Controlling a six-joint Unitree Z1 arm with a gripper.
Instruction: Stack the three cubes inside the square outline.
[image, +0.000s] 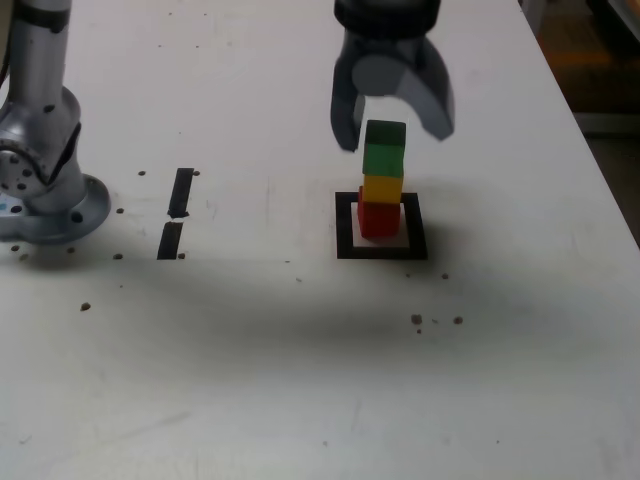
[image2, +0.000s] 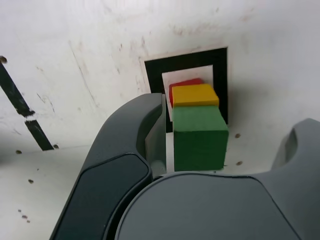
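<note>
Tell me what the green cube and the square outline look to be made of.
Green cube: probably painted wood or foam; flat matte faces, crisp edges, no shine, so which one stays open. Square outline: black tape stuck flat on the white table, with straight strips overlapping at the corners, slightly glossy.

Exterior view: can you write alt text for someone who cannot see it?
A stack of three cubes, red cube at the bottom, yellow cube, green cube on top, stands inside the square outline on a white table. The gripper hangs over the stack, jaws open, clear of the green cube.
</note>
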